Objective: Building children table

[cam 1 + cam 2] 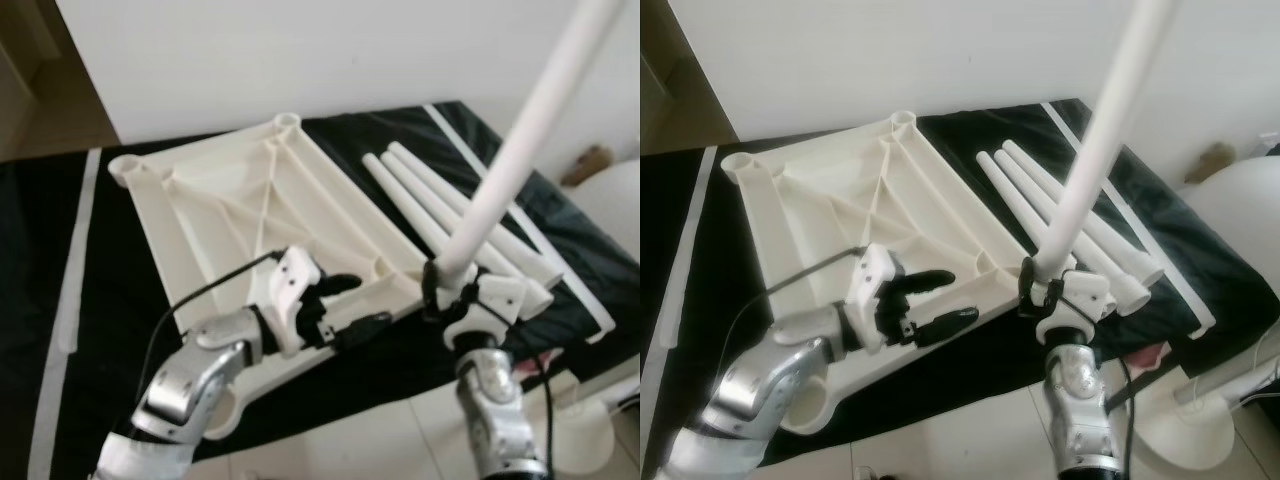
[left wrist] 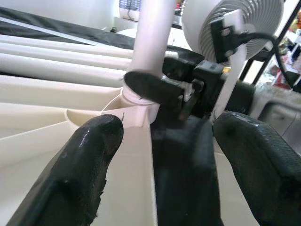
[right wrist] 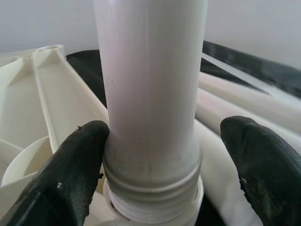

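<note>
Tabletop: a cream plastic tabletop [image 1: 250, 215] lies upside down on a black mat [image 1: 110, 290] on a work table, ribs and corner sockets facing up.
Left claw: the left claw [image 1: 350, 305] hovers over the tabletop's near edge, fingers spread and holding nothing; whether the lower finger touches the rim cannot be told. In the left wrist view it points toward the near right corner socket.
Upright leg: one white table leg [image 1: 520, 140] stands tilted at the near right corner, its threaded end sitting at the socket there.
Right claw: the right claw [image 1: 450, 290] is at the base of that leg. In the right wrist view one finger [image 3: 70, 174] touches the leg just above the threads and the other stands off to the side, so the grip looks loose, not clenched.
Spare legs: three more legs [image 1: 440, 215] lie side by side on the mat, just beside the tabletop's right edge.
Progress: early, by my judgement. The first leg is being seated and does not look screwed home; three legs and three open sockets remain, then turning the table upright.
</note>
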Robot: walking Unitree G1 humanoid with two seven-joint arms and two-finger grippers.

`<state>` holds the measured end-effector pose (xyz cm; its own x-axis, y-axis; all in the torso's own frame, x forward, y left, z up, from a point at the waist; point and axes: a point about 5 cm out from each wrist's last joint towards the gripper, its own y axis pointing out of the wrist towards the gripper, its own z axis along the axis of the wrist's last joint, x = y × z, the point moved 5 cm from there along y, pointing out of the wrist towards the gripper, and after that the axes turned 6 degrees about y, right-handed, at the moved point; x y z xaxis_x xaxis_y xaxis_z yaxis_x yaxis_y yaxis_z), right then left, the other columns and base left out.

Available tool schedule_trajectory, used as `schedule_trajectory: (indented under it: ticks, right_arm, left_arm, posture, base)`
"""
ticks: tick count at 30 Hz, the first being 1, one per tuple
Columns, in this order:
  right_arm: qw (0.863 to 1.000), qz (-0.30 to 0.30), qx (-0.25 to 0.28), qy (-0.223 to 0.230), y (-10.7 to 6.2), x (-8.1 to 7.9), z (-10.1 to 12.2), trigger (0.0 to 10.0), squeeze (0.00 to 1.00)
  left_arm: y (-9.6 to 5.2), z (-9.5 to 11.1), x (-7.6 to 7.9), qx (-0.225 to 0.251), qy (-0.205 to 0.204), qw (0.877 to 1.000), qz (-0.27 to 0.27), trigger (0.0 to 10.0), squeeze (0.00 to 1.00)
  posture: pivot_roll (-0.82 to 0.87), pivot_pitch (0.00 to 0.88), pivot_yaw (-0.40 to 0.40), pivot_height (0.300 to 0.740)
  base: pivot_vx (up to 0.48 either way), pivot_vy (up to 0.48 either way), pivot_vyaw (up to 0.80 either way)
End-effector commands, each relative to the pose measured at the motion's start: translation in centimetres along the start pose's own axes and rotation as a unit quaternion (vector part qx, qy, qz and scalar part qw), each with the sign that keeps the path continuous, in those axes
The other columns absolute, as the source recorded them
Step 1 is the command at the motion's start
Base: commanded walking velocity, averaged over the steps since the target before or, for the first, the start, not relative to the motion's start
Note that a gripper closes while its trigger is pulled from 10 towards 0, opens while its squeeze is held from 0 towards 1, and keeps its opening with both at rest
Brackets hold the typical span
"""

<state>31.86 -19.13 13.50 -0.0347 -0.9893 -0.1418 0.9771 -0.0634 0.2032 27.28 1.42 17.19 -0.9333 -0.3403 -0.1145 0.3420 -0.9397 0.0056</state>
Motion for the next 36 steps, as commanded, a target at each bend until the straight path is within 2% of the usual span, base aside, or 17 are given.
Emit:
schedule_trajectory:
  ticks: [1,2,8,11,22,26,29,32,36]
  right_arm:
    - [1.0,-0.001,0.002,0.003,0.0,0.8,0.4,10.0,1.0]
    - [1.0,0.011,0.002,0.0,0.0,0.7,0.5,10.0,0.0]
    - [0.999,0.042,0.0,-0.011,0.0,0.6,0.7,10.0,0.0]
    - [0.993,0.116,-0.013,-0.023,0.3,0.2,1.1,10.0,0.0]
    - [0.975,0.211,-0.043,-0.059,1.7,0.1,1.1,10.0,0.0]
    - [0.969,0.231,-0.057,-0.066,2.1,0.0,0.7,10.0,0.0]
    - [0.963,0.248,-0.074,-0.071,3.1,0.3,0.3,10.0,0.0]
    - [0.963,0.247,-0.076,-0.071,3.4,0.5,0.3,10.0,0.0]
    - [0.963,0.246,-0.078,-0.08,4.7,0.9,0.3,10.0,0.0]
  left_arm:
    - [0.2,-0.2,0.0,-0.007,0.009,1.0,0.0,10.0,0.0]
    - [0.3,-0.2,0.0,-0.006,0.01,1.0,0.0,10.0,0.0]
    - [0.4,-0.3,0.1,-0.006,0.01,1.0,-0.001,10.0,0.0]
    - [0.8,-0.6,0.1,-0.017,0.017,1.0,0.001,10.0,0.0]
    - [1.6,-1.6,-1.0,-0.052,0.029,0.997,0.041,10.0,0.0]
    - [1.9,-1.9,-1.7,-0.064,0.037,0.995,0.065,10.0,0.0]
    - [2.2,-2.3,-2.5,-0.08,0.067,0.99,0.093,10.0,0.0]
    - [2.3,-2.3,-2.5,-0.082,0.073,0.989,0.096,10.0,0.0]
    - [2.6,-2.1,-2.4,-0.075,0.071,0.99,0.092,10.0,0.0]
  posture:
    - [-0.07,0.056,0.031,0.74]
    - [-0.08,0.049,0.035,0.74]
    - [-0.09,0.045,0.039,0.74]
    - [-0.09,0.04,0.042,0.74]
    - [-0.09,0.028,0.051,0.74]
    - [-0.08,0.031,0.052,0.74]
    - [-0.08,0.033,0.056,0.74]
    - [-0.08,0.034,0.057,0.74]
    - [-0.07,0.038,0.062,0.74]
  base:
    - [0.0,0.0,0.0]
    - [0.0,0.0,0.0]
    - [0.0,0.0,0.0]
    - [0.0,0.0,0.0]
    - [0.0,0.0,0.0]
    - [0.0,0.0,0.0]
    - [0.0,0.0,0.0]
    - [0.0,0.0,0.0]
    - [0.0,0.0,0.0]
